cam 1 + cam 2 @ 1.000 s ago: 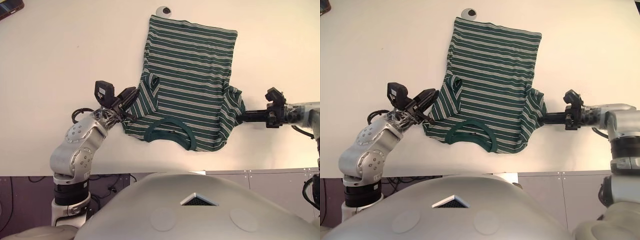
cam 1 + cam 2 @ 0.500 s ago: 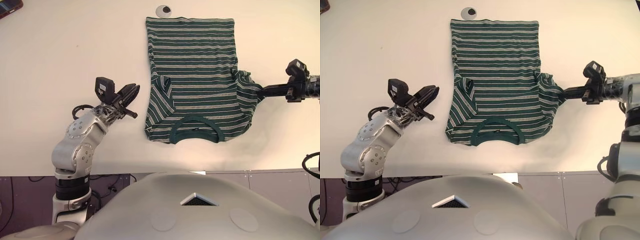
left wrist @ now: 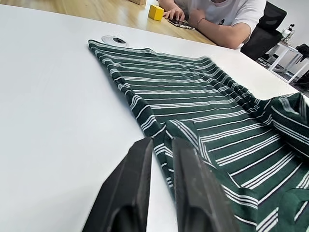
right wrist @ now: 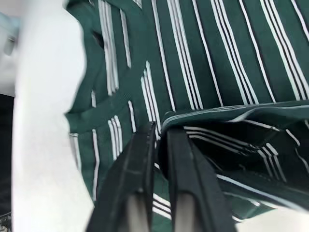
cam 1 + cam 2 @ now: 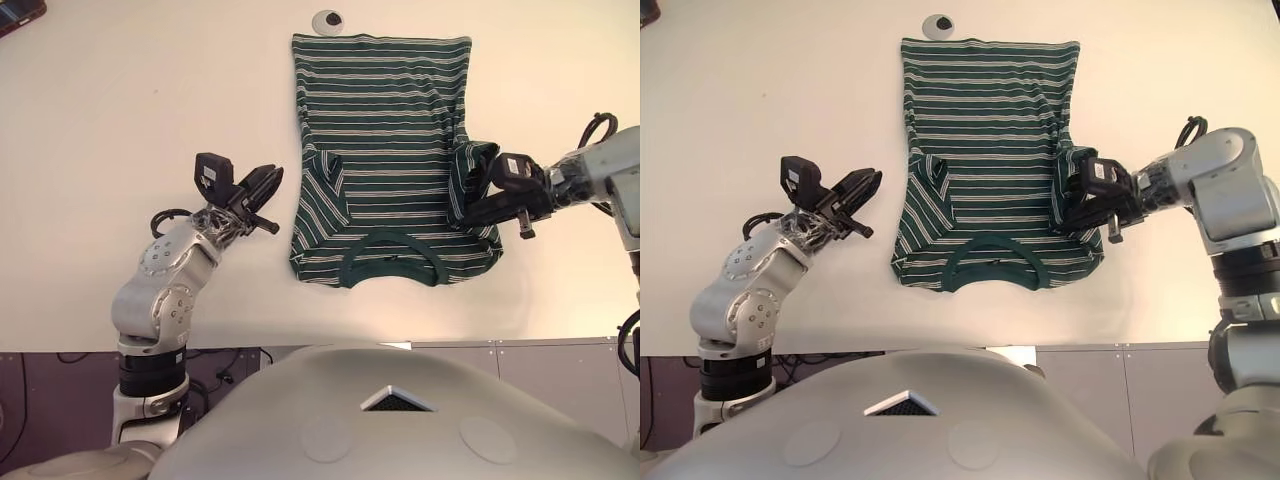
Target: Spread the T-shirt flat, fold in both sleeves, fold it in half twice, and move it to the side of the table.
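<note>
The green striped T-shirt (image 5: 385,130) lies on the white table (image 5: 120,100), hem at the far side, collar (image 5: 385,255) towards me. Its left sleeve (image 5: 325,185) is folded in onto the body. My right gripper (image 5: 462,218) is shut on the right sleeve (image 5: 470,165), holding it bunched and raised over the shirt's right side; in the right wrist view the cloth sits between its fingers (image 4: 145,159). My left gripper (image 5: 272,205) rests just left of the shirt, apart from it, slightly open, with nothing in the narrow gap between its fingers (image 3: 140,169).
A small round white and black disc (image 5: 328,20) lies just past the shirt's hem. A dark object (image 5: 20,15) sits at the far left corner, and a yellow block (image 3: 155,12) stands beyond the table. White tabletop stretches left and right of the shirt.
The shirt's left shoulder moved away from the left gripper. The right gripper first pulled the shirt right and straight, then swung inward, carrying the right sleeve over the body.
</note>
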`<state>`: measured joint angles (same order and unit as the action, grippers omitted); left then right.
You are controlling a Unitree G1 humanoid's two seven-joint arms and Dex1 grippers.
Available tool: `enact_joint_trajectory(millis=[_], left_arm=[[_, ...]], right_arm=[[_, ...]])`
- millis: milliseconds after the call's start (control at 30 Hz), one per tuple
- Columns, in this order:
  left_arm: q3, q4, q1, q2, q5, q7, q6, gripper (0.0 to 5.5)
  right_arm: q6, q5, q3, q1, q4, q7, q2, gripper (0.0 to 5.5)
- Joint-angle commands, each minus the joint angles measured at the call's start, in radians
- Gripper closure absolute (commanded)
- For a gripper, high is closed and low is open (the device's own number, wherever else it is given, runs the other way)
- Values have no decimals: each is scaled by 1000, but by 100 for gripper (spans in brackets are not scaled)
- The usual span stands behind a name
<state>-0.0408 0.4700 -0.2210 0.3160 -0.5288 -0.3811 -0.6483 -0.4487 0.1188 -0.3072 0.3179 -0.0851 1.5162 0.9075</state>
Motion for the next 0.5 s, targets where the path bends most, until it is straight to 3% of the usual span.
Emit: enact_joint_trajectory(millis=[33, 267, 500], left_arm=[[6, -15, 9, 0, 17, 6, 6, 483], [15, -29, 22, -5, 28, 0, 7, 483], [10, -30, 17, -7, 32, 0, 11, 483]], right_arm=[[-32, 13, -8, 11, 38, -46, -48, 441], [-122, 127, 18, 1, 166, -67, -88, 323], [-114, 168, 52, 23, 136, -40, -32, 317]])
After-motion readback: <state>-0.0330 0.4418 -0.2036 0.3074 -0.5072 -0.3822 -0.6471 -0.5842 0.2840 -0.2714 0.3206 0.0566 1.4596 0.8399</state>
